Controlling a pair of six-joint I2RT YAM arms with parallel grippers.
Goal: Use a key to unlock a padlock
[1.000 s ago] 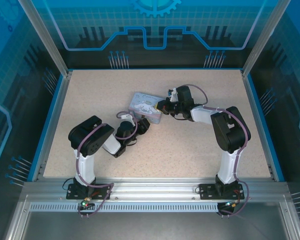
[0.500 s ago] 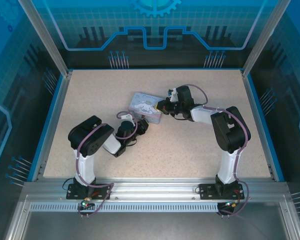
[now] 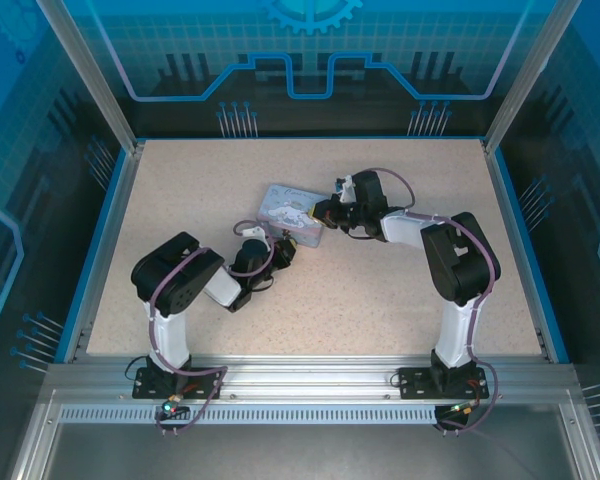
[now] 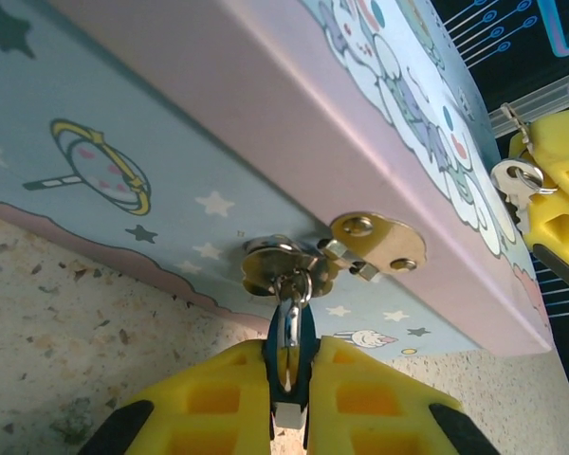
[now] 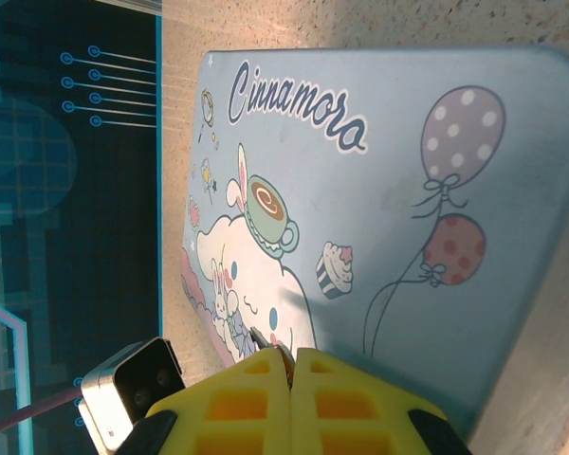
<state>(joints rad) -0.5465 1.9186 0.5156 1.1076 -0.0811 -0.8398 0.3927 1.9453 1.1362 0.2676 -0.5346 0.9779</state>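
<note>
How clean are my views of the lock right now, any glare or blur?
Left wrist view: padlock sharp between the left pincer pads, glare on the hasp and on the key; right wrist view: tin box lid evenly lit, print crisp; top external view: even light, lock too small to resolve.

table (image 3: 380,290): speckled beige, blue rim | walls (image 3: 310,60): blue patterned panels | frame (image 3: 310,375): aluminium rails
</note>
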